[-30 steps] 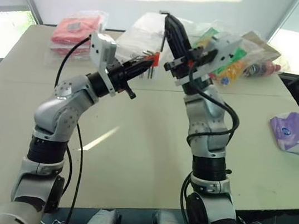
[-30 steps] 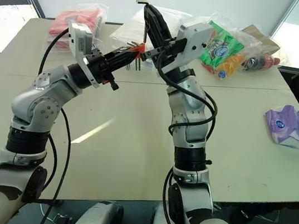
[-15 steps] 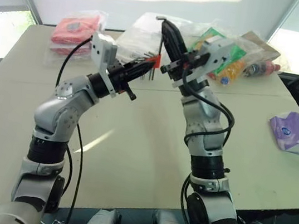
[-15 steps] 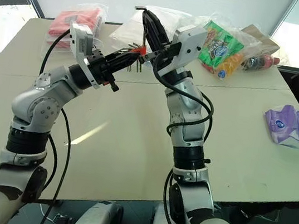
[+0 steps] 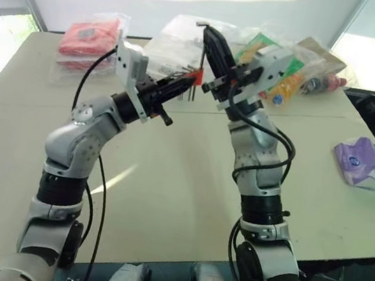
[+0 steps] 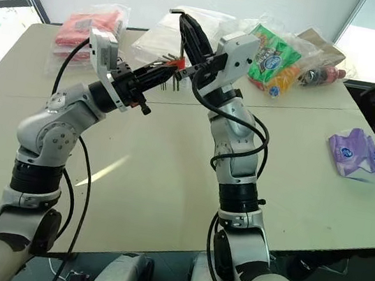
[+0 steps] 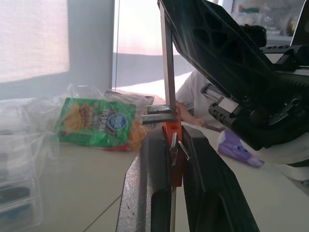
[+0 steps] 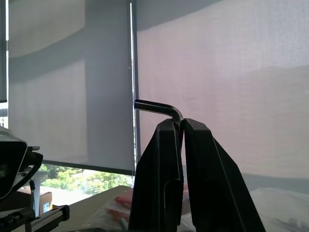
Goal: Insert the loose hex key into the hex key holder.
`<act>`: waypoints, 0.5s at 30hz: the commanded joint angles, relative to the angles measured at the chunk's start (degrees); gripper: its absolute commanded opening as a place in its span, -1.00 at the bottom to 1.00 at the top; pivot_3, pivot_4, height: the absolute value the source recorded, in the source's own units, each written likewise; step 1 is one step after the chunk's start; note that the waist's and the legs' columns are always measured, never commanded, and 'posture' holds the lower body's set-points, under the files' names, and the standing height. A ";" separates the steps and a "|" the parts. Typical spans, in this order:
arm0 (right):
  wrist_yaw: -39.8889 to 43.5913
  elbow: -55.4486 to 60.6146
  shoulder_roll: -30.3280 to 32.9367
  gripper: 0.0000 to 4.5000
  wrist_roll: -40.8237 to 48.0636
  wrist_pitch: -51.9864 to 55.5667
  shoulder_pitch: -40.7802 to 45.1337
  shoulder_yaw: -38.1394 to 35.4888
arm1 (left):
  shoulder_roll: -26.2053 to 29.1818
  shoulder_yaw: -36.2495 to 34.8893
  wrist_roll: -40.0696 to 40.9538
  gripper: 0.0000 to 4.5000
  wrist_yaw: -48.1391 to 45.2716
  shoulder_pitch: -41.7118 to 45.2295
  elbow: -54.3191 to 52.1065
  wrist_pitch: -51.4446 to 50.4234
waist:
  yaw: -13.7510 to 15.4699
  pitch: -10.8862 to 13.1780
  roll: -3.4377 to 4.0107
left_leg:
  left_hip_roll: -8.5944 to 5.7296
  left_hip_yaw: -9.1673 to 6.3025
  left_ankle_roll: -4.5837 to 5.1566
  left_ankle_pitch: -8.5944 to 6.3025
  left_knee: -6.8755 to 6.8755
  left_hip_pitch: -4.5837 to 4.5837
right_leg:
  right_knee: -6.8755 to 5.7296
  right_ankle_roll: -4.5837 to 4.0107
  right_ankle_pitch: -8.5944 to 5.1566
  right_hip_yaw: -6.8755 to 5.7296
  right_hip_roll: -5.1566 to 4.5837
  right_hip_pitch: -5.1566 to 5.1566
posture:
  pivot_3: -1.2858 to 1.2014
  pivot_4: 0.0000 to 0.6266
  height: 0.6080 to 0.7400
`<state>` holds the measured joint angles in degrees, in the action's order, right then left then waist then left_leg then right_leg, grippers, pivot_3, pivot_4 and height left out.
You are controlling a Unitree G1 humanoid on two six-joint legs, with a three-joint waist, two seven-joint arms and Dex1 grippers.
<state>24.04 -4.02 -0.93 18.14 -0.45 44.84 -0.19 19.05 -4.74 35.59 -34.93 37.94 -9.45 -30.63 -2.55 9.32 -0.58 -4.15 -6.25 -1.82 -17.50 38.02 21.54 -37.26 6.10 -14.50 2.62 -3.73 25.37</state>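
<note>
Nothing has shifted: right gripper (image 8: 177,126) pinches the stiff, light, slippery key (image 8: 153,107) near its bend; left gripper (image 7: 174,145) clamps the holder (image 7: 172,154).

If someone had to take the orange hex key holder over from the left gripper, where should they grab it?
Probably the bare end of the hex key holder beyond the left gripper, coming from the side away from its prongs. The fingers pinch its flat faces, and the loose hex key in the right gripper stands above.
</note>
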 commanded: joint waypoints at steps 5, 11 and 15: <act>1.08 2.71 1.12 -0.68 -1.08 -0.69 -1.43 1.97 | -0.12 -0.98 1.06 -1.00 0.13 1.40 -1.95 0.36 | 0.05 0.00 0.00 | -0.01 0.00 0.00 0.00 0.00 0.00 | 0.00 0.00 0.00 0.00 -0.01 -0.01 | 0.03 -0.52 1.00; 3.32 7.03 4.32 0.35 -1.26 0.60 -7.34 3.34 | -0.35 -0.93 1.06 -1.00 0.32 1.12 -1.98 0.23 | 0.16 0.00 0.00 | -0.01 0.00 0.00 0.00 0.00 0.01 | 0.01 0.00 0.00 0.00 -0.01 -0.01 | 0.03 -0.52 1.00; 6.21 18.34 10.74 0.35 3.69 8.63 -17.48 1.63 | -0.52 -0.46 0.87 -1.00 0.17 0.64 -1.81 -0.12 | 0.57 0.00 0.00 | -0.03 -0.01 0.00 0.00 0.03 0.03 | 0.04 0.00 0.00 0.00 -0.03 -0.03 | 0.03 -0.52 1.00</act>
<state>28.90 8.46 8.21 19.31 5.67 28.92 2.96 18.36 -4.64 35.70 -34.72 37.94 -9.49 -31.03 -1.98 9.32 -0.58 -4.18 -6.27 -1.81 -17.51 38.04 21.58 -37.21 6.10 -14.50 2.62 -3.77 25.32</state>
